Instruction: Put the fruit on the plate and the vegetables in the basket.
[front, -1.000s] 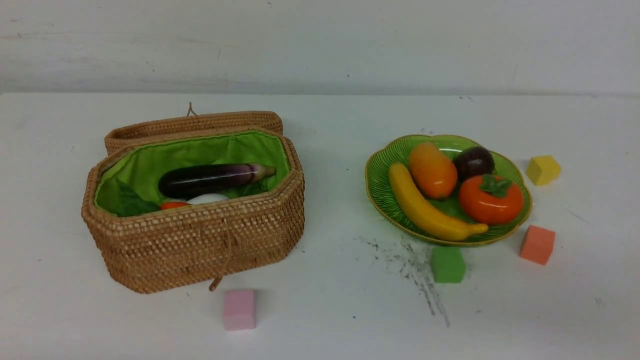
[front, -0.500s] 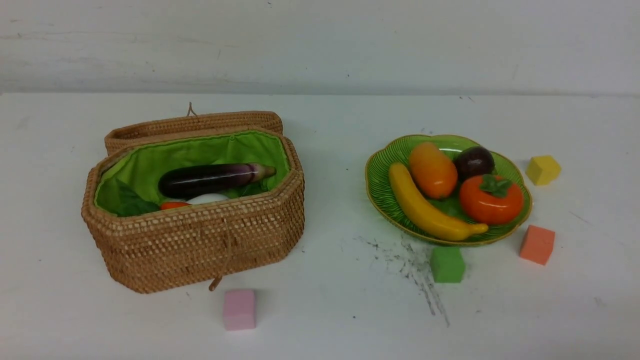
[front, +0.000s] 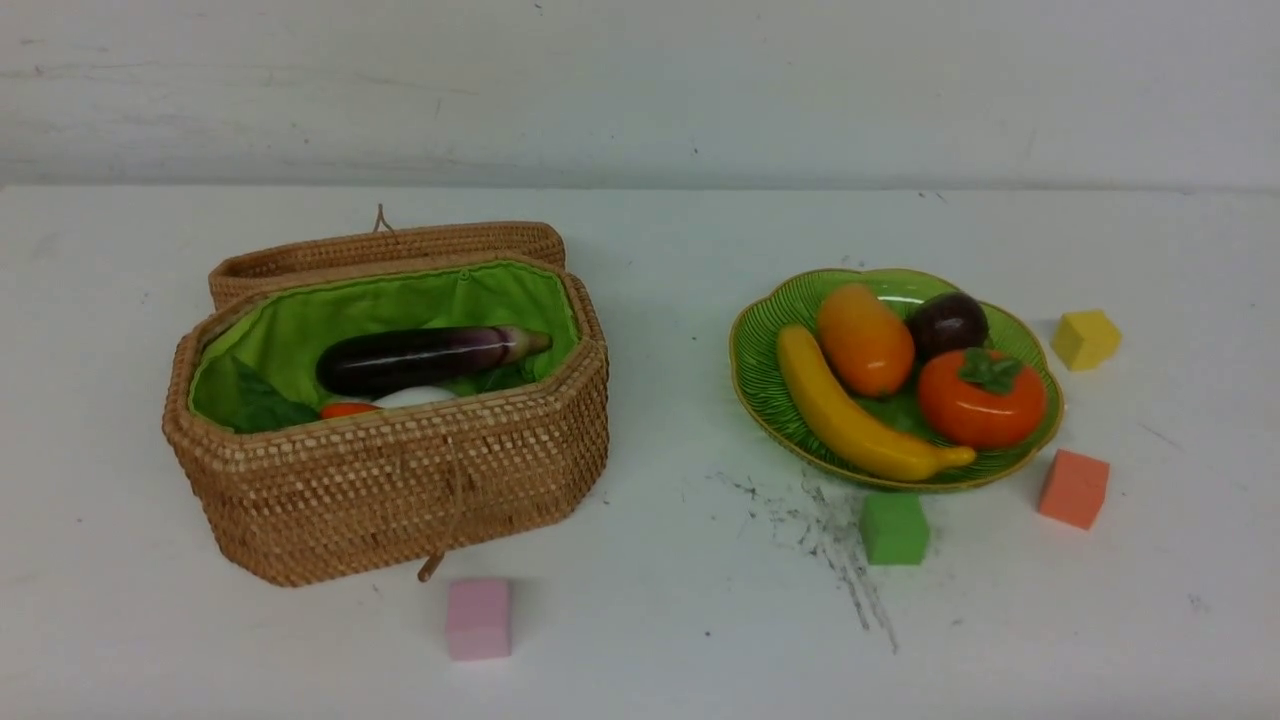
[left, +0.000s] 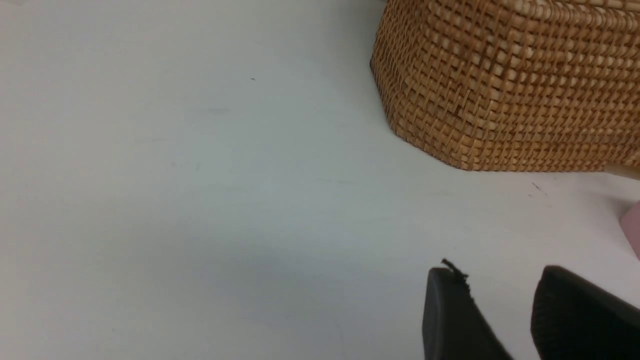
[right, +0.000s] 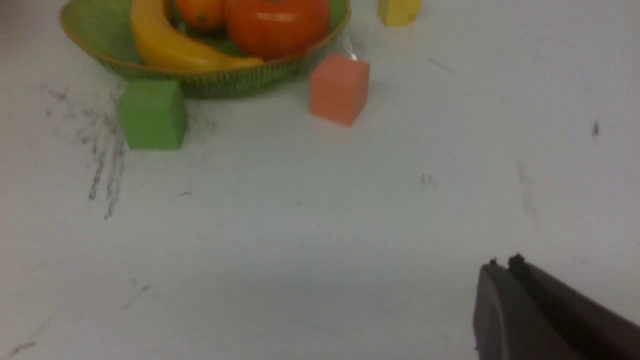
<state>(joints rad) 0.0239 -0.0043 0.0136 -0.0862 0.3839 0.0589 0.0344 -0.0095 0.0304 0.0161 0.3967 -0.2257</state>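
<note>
The woven basket (front: 400, 490) stands open at the left, its lid folded back. Inside lie the purple eggplant (front: 425, 358), a bit of white radish (front: 415, 397) and the carrot's orange end (front: 347, 410). On the green plate (front: 760, 385) at the right rest the banana (front: 850, 420), mango (front: 865, 340), purple ball (front: 948, 325) and persimmon (front: 980, 398). Neither arm shows in the front view. My left gripper (left: 497, 280) is open and empty over bare table near the basket's wall (left: 510, 85). My right gripper (right: 502, 265) is shut and empty, short of the plate (right: 100, 35).
Foam cubes lie around: pink (front: 478, 618) in front of the basket, green (front: 894, 528) and orange (front: 1074, 488) by the plate's front rim, yellow (front: 1086, 339) to its right. Dark scuff marks (front: 830, 540) streak the white table. A wall runs behind.
In the front view nothing has visibly moved.
</note>
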